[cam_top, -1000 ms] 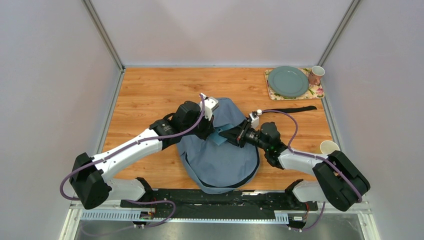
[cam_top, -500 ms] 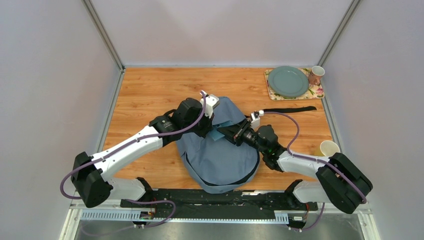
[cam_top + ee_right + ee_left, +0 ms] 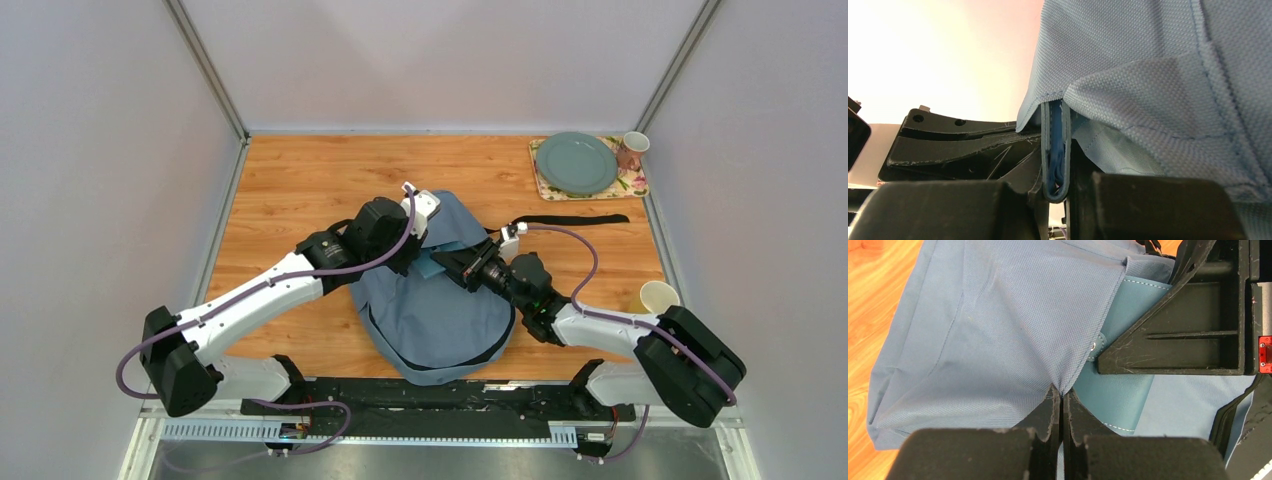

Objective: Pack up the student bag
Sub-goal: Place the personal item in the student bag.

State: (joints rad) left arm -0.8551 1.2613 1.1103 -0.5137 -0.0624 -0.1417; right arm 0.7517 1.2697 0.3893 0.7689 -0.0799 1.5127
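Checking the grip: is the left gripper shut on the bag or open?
Shut on it: the left gripper pinches a peak of the student bag fabric, its fingers pressed together.

The worktop [image 3: 300, 180] shows open wood along its far edge and down its left side, where a gripper could pass. The bag [image 3: 440, 325] fills the middle down to the near edge, and the left arm [image 3: 260, 295] and right arm [image 3: 600, 325] meet over its top. A strap [image 3: 580, 218] lies toward the right edge. A plate [image 3: 575, 162] and mug [image 3: 631, 150] crowd the far right corner. A paper cup [image 3: 657, 294] at the right edge seems to sit just beside the right arm.
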